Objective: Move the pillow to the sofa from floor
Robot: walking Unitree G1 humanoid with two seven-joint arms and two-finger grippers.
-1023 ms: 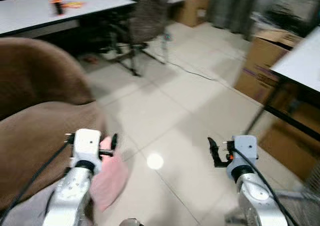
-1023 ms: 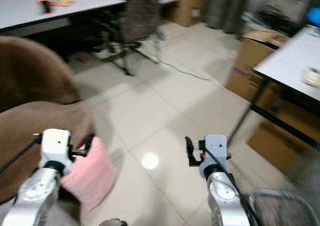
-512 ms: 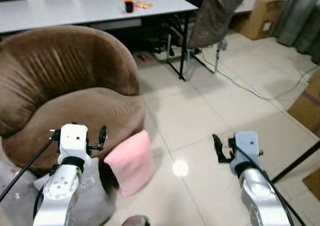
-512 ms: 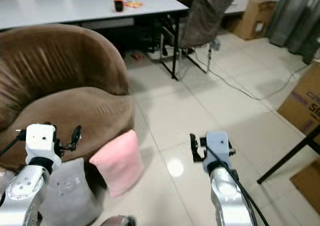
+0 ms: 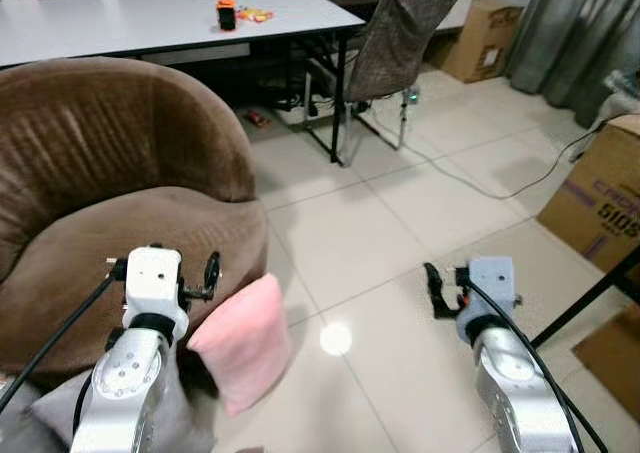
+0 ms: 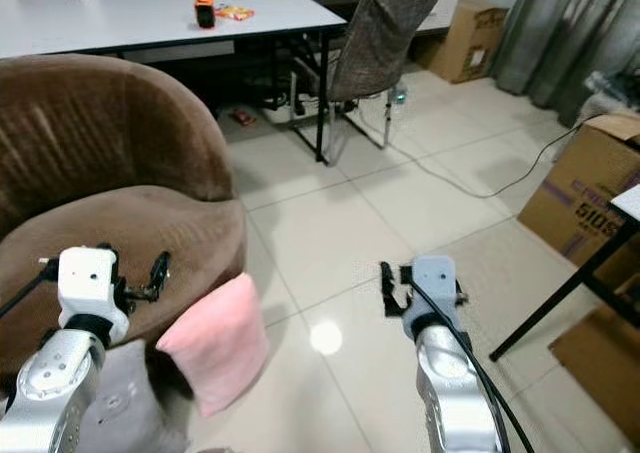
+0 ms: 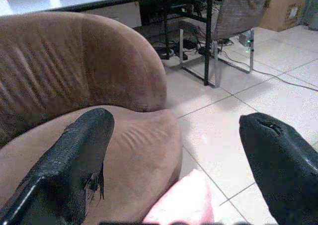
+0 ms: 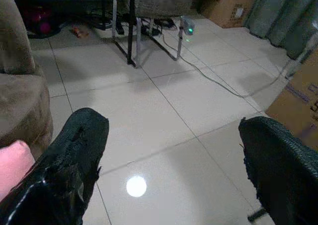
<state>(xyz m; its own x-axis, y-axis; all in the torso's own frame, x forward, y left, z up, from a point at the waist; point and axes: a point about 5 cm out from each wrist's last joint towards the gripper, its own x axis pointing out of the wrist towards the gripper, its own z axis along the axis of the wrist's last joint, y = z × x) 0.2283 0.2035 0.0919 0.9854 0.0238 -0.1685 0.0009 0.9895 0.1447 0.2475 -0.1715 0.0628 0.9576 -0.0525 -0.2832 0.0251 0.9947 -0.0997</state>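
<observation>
The left gripper (image 7: 174,150) has its two black fingers (image 7: 79,160) spread wide apart with nothing between them; through the gap the wrist view shows the sofa's seat and, lower down, the top corner of the pink pillow (image 5: 243,341). In the head views this gripper hangs just in front of the sofa (image 5: 110,203), over the seat's front edge and just above the pillow, not touching it.

The right gripper (image 8: 169,165) is likewise splayed and empty, its fingers (image 8: 74,160) framing bare floor tiles. It hovers well apart from the sofa, out over the open floor (image 5: 400,233) on the robot's right side, with the pillow's pink edge just visible at the side of its wrist view.

The pillow stands tilted on the floor, leaning against the front of the sofa's seat cushion, next to something grey (image 6: 125,403) lying at the sofa's foot.

As for progress, the robot faces the sofa and the pillow is within reach, but no grasp has been made and the pillow is not yet lifted. Everything of the actual move is left: closing on the pillow, most likely with the left gripper since it is the nearer one, raising it, and setting it down on the brown seat.

Behind the sofa stand a white table (image 5: 170,13) and a covered chair (image 5: 395,38); a cardboard box (image 5: 595,203) sits far off on the sofa's opposite side of the floor.
</observation>
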